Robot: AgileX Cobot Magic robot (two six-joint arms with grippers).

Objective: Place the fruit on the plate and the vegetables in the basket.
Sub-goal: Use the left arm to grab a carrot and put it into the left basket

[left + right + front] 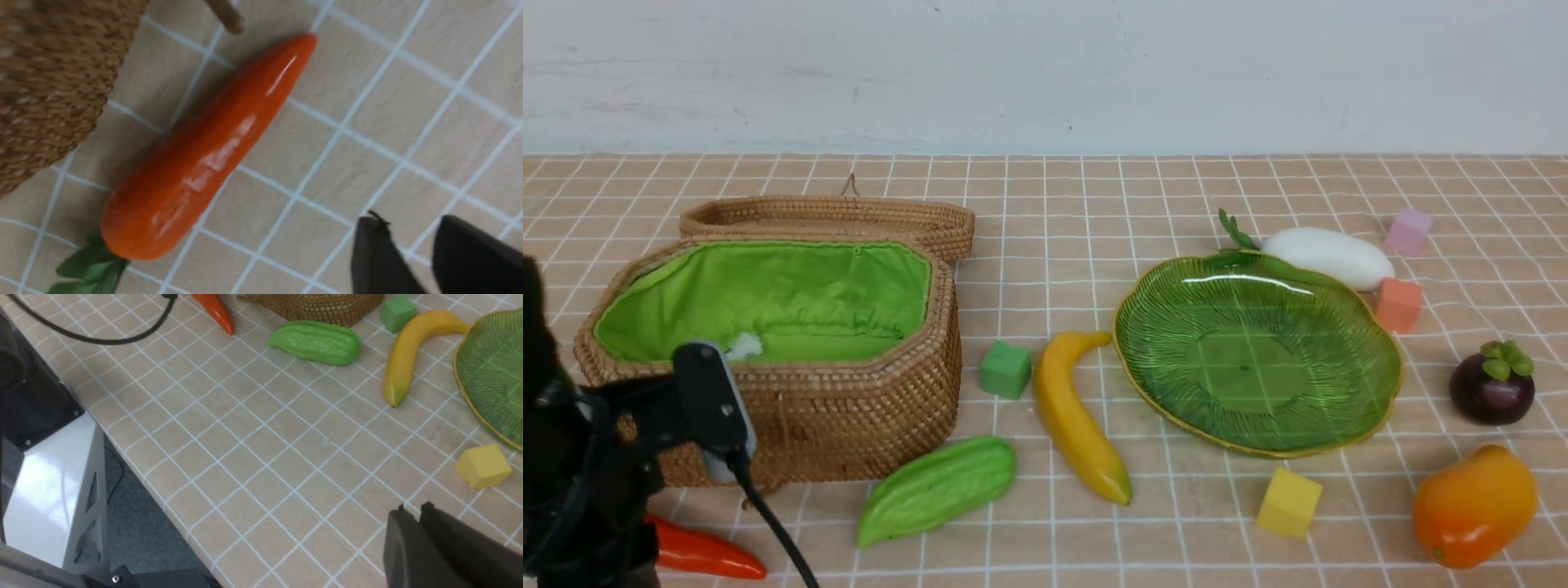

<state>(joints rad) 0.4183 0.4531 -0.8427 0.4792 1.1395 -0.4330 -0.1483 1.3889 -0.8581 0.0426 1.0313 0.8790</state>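
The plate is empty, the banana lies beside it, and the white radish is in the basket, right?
No: the white radish is not in the basket; the front view shows it on the table behind the plate. The plate is empty, with the banana beside it.

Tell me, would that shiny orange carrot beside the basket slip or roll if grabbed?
The carrot looks glossy, with bright highlights, so it may be slippery. Its round, tapered body would probably roll in a curve if nudged. It seems a stiff moulded toy, likely light; only the green leaves look bendy.
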